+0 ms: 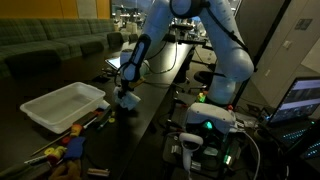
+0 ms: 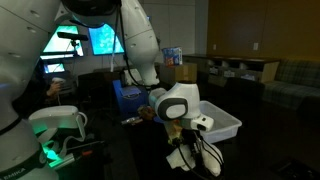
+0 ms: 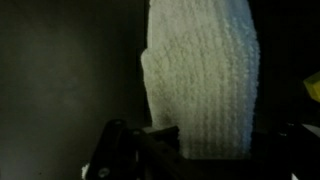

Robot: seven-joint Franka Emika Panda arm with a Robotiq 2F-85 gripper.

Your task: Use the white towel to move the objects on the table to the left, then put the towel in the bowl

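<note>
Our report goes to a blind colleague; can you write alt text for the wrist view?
A white knitted towel, held in the gripper at the bottom edge, stretches to the top of the frame over a dark surface. Something yellow shows at the right edge.

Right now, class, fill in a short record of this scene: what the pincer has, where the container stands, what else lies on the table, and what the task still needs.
Grasp: the pincer is low over the dark table, apparently shut on the towel
Cloth: white towel, ribbed weave, hanging from the pincer
Container: white tub, rectangular, on the table, looks empty
Other things: small colourful objects near the table edge by the tub, too small to name
Stage: towel not yet in the tub
</note>
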